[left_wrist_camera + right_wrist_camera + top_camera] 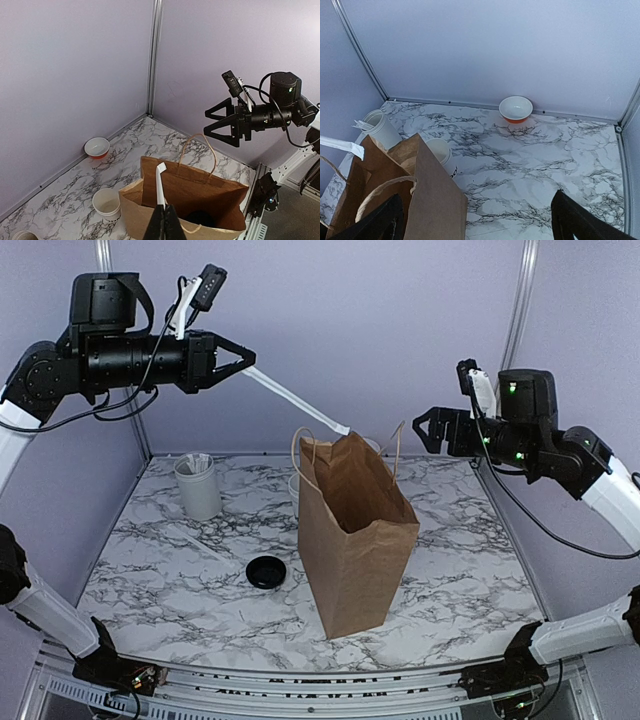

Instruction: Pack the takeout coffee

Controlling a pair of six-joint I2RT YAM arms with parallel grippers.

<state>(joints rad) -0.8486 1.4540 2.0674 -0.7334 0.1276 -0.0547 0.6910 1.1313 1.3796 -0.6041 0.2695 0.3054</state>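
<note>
Left end effector [244, 364] pinched a wrapped straw [298, 400] above the open paper bag [355, 540]; right end effector [420, 430] was spread, empty.

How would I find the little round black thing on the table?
Find the tall brown paper bag standing in the middle of the marble table. Beside its bottom, toward the white cup full of straws, lies a small round lid. It is the only black thing lying on the marble.
</note>
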